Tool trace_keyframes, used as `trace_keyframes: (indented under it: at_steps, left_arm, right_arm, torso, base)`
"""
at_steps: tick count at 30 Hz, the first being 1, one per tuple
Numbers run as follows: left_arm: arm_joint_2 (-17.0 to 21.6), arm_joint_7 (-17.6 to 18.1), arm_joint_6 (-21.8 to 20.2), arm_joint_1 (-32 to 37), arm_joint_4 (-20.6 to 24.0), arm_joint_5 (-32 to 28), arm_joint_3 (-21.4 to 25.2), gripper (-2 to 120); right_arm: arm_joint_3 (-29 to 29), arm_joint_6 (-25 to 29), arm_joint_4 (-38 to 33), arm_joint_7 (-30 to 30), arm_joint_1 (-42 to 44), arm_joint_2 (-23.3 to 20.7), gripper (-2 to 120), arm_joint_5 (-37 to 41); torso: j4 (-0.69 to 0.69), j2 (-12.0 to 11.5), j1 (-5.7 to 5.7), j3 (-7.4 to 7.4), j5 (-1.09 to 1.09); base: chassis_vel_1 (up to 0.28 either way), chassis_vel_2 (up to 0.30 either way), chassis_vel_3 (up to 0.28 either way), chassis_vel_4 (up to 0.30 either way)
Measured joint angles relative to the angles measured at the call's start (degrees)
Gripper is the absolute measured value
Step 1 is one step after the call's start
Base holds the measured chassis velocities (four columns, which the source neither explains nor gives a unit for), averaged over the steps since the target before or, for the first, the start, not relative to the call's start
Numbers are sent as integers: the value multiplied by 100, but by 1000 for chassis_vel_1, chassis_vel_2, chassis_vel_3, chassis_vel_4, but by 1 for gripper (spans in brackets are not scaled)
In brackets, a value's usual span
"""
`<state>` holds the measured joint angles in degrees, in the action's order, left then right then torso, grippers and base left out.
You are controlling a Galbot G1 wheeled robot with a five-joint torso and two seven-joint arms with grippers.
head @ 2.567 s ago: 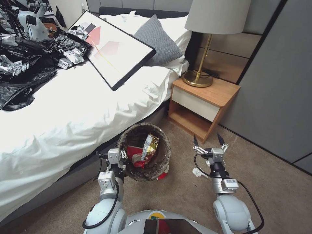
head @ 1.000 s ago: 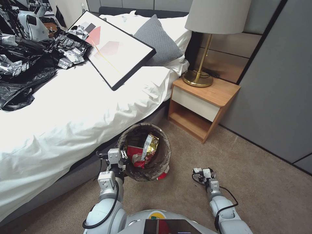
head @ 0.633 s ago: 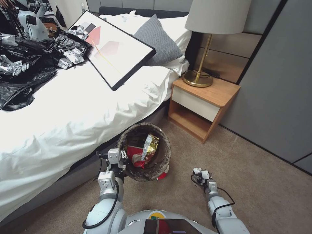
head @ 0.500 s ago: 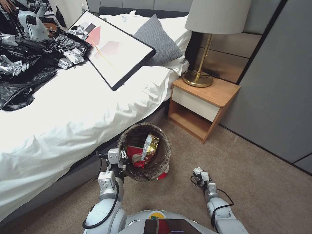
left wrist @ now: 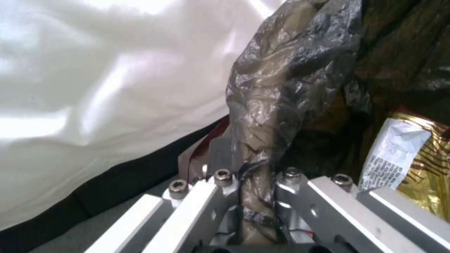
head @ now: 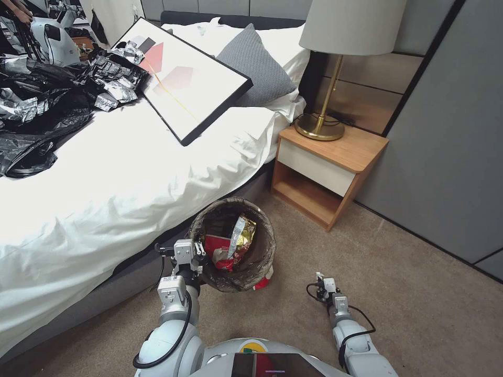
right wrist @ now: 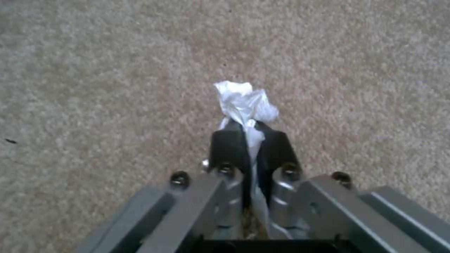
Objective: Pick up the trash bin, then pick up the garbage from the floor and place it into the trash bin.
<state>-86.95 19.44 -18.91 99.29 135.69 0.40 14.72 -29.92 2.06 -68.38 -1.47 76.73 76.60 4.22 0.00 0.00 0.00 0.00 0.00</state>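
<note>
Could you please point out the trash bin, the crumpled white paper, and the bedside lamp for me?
trash bin [head: 264, 246]: head view, bag-lined right rim.
crumpled white paper [right wrist: 244, 102]: right wrist view, bunched end beyond the right gripper's fingertips.
bedside lamp [head: 352, 26]: head view, middle of the shade.

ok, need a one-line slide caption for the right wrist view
Right gripper shut on a crumpled white paper, low over the beige carpet.

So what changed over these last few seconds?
The right pincer dropped from open above the carpet and shut on the crumpled white paper. The left pincer stayed clamped on the trash bin rim beside the bed.
</note>
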Motion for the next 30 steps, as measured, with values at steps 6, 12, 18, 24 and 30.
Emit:
trace_keyframes:
  at_steps: [6,12,18,24,30]
  left_arm:
    - [0,0,0,0,0,0,0,2]
    - [0,0,0,0,0,0,0,2]
    - [0,0,0,0,0,0,0,2]
    - [0,0,0,0,0,0,0,2]
    - [0,0,0,0,0,0,0,2]
  right_arm:
    - [-9,32,-44,-20,9,-9,0,-20]
    - [-7,213,-463,-68,108,-32,0,-21]
    - [61,879,-1603,124,261,-51,0,304]
    - [312,1698,-3542,1074,247,-154,0,694]
    - [664,1768,-4430,1514,217,-400,0,850]
  torso:
    - [-1,0,0,0,0]
    - [-1,0,0,0,0]
    - [0,0,0,1,0]
    - [1,0,0,0,-1]
    - [0,0,0,0,0]
  base:
    - [0,0,0,0]
    - [0,0,0,0]
    - [0,0,0,0]
    - [0,0,0,0]
    - [0,0,0,0]
